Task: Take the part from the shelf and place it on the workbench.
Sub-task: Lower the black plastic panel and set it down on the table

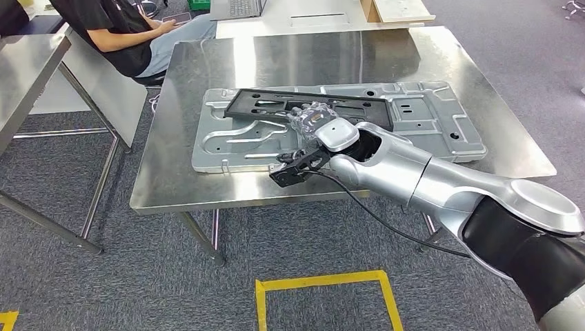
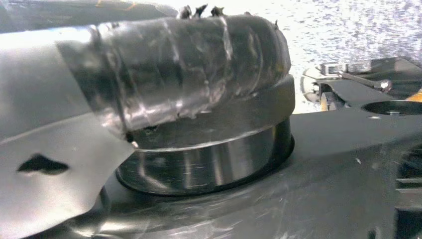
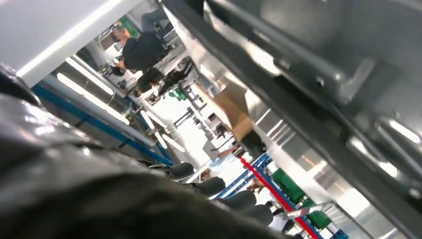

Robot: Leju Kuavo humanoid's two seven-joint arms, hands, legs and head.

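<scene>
- No writing or label can be read on any thing here.
- A seated person (image 1: pixel 127 31) is beyond the far left corner of the steel desk (image 1: pixel 207 186).
- A yellow floor marking (image 1: pixel 324 296) lies in front of the desk.
- The black part (image 1: pixel 276 105) lies on a grey metal panel (image 1: pixel 428 117) on the desk.
- The right robot hand (image 1: pixel 314 127) is at the part's near edge; whether its fingers grip it, I cannot tell.
</scene>
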